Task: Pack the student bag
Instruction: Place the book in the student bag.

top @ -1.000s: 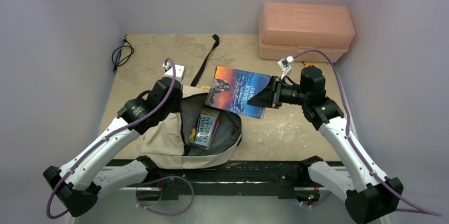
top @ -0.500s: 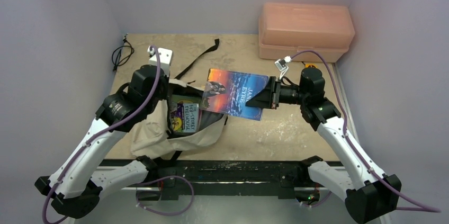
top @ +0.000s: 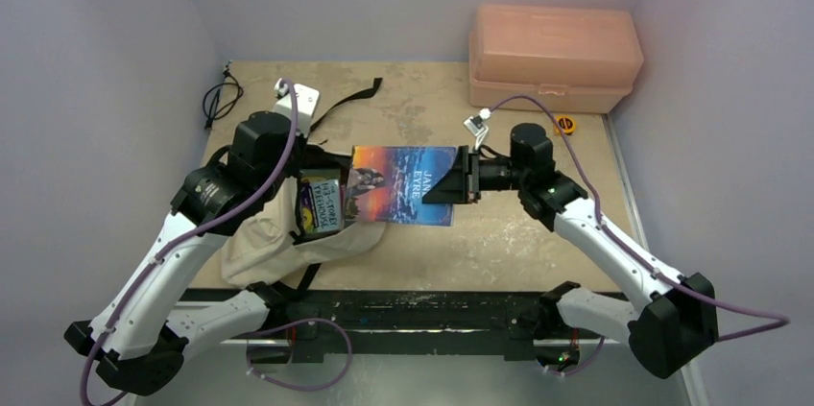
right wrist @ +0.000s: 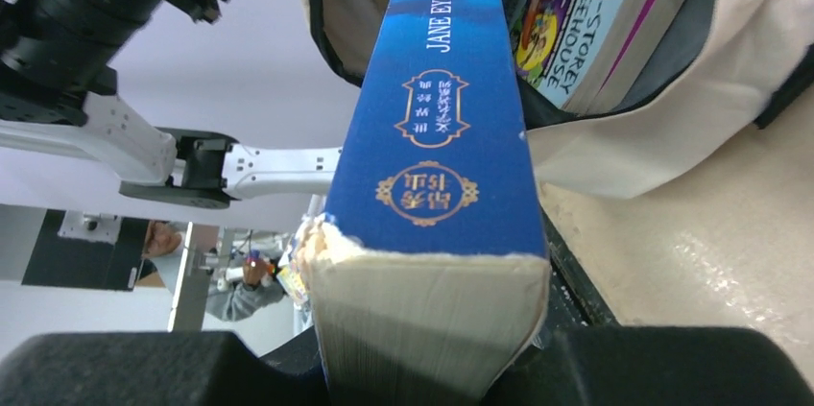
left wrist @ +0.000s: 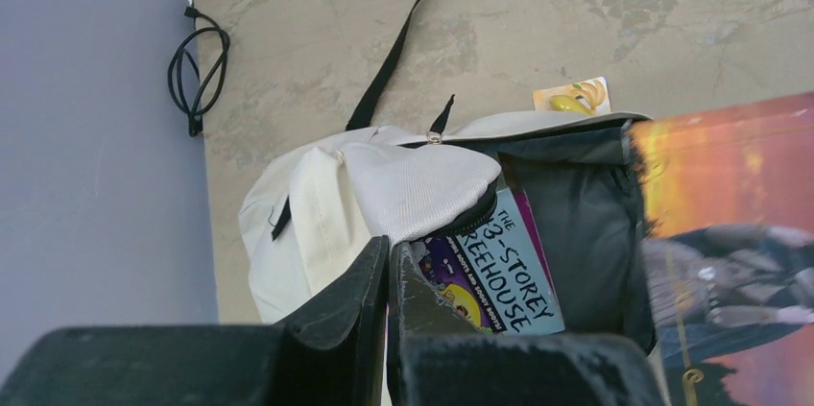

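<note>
A salmon box (top: 555, 56) sits far right, a black cable (top: 220, 99) far left; a Treehouse book (top: 322, 206) occupies part of the student bag (top: 264, 245); the left gripper (left wrist: 391, 250), pressed together, pinches the bag's rim; the right gripper (top: 459, 178) clamps the Jane Eyre book (top: 398, 185), whose leading edge is at the bag's mouth.

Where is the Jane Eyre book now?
Top view: the Jane Eyre book is over mid-table, clamped in the right gripper, its far edge at the open student bag.
</note>
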Robot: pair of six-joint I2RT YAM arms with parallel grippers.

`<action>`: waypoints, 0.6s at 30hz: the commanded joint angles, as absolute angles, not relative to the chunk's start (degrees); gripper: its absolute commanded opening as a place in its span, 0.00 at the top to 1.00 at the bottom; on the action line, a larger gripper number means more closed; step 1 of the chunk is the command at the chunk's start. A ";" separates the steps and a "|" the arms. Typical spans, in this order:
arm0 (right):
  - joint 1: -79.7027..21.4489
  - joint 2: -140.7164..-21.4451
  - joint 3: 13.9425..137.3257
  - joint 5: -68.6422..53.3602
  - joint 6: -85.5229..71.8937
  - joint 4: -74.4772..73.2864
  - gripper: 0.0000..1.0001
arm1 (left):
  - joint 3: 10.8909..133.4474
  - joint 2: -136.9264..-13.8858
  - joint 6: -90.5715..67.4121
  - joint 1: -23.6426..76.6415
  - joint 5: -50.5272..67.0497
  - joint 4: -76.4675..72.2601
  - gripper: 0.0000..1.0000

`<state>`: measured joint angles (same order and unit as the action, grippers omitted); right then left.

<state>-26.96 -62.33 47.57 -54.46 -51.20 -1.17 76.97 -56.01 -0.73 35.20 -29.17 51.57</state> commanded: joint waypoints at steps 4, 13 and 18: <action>-37.53 -67.73 48.56 -50.27 -56.38 18.31 1.00 | 77.67 -56.12 -0.39 34.94 -24.34 41.74 1.00; -38.65 -74.36 48.57 -49.60 -59.31 23.34 1.00 | 73.15 -53.93 -2.63 34.96 -14.95 46.02 1.00; -38.67 -77.36 46.63 -50.83 -63.05 28.42 1.00 | 65.59 -47.87 -2.64 34.95 -11.31 41.46 1.00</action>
